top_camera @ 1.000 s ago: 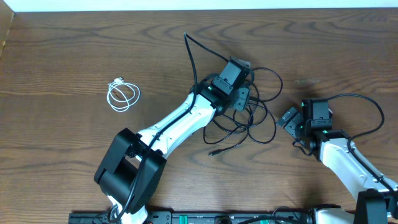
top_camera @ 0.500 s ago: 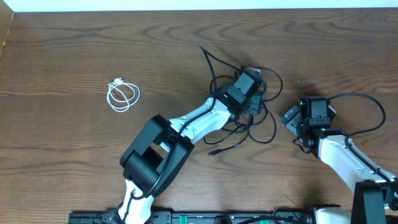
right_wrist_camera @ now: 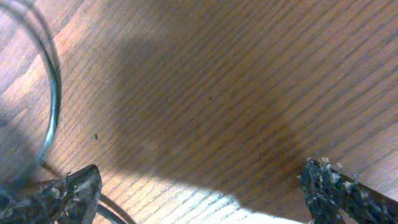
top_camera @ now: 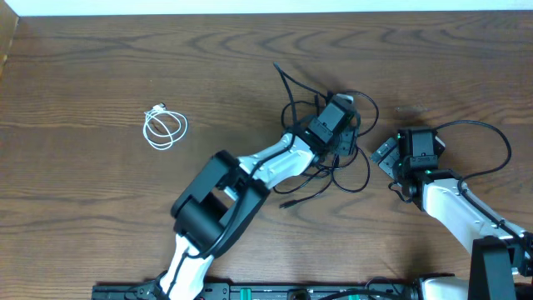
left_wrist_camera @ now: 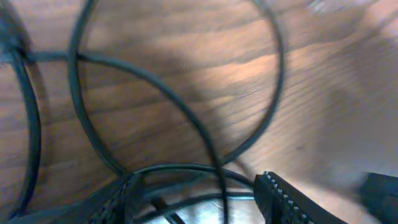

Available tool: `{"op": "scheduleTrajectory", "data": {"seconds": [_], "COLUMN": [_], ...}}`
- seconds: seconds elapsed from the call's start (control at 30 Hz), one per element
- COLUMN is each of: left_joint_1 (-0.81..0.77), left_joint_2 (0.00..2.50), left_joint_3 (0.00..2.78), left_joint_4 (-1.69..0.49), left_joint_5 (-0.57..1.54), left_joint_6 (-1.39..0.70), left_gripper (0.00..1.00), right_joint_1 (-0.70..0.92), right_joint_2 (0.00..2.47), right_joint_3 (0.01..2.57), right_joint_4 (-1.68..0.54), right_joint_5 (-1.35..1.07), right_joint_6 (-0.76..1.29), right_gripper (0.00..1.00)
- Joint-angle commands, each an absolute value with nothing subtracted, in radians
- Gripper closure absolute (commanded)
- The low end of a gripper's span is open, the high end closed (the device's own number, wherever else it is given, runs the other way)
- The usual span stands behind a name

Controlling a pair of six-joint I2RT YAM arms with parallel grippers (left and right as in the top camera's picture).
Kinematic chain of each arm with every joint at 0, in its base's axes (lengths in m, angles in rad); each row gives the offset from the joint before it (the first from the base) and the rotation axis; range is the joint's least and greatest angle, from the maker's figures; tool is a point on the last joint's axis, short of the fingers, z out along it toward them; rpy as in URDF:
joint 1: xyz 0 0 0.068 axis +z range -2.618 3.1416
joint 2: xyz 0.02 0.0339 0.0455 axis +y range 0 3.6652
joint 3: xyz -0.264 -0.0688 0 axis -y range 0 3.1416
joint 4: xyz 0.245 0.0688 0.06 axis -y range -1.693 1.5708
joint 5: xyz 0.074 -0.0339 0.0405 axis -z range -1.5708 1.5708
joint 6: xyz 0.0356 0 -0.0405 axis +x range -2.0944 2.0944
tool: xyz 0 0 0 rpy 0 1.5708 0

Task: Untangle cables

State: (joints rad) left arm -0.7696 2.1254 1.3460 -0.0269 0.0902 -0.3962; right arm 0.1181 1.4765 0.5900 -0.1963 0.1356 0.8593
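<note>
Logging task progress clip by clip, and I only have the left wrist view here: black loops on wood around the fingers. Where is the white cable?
Observer: The white cable lies coiled on its own far to the left in the overhead view, apart from the black cable.
Operator: And the other arm?
Observer: The right gripper sits just to the right of the black tangle, jaws wide open, with only bare table between them.
Operator: Any free end of the black one showing?
Observer: One plug end lies loose on the robot's side of the tangle, outside the loops.
</note>
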Motion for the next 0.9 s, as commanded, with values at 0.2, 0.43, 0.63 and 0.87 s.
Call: {"op": "scheduleTrajectory", "data": {"seconds": [0.2,0.43,0.63,0.87], "left_joint_1": [-0.765,-0.764,-0.764,-0.764], "left_joint_2": [2.116,1.913,1.726,1.551], "left_joint_3": [1.344,1.344,1.344,1.344], "left_joint_4": [-0.027,-0.173,-0.29,-0.334], "left_joint_5": [0.067,0.067,0.067,0.067], "left_joint_6": [-0.401,-0.302,-0.162,-0.028], "left_gripper": [0.92,0.93,0.92,0.93], "right_joint_1": [0.135,0.139,0.139,0.139], "right_joint_2": [1.51,1.51,1.51,1.51], "right_joint_3": [0.574,0.574,0.574,0.574], "right_joint_4": [-0.2,-0.101,-0.035,0.067], "right_joint_5": [0.062,-0.095,-0.227,-0.474], "right_joint_6": [0.881,0.682,0.588,0.441], "right_gripper": [0.01,0.01,0.01,0.01]}}
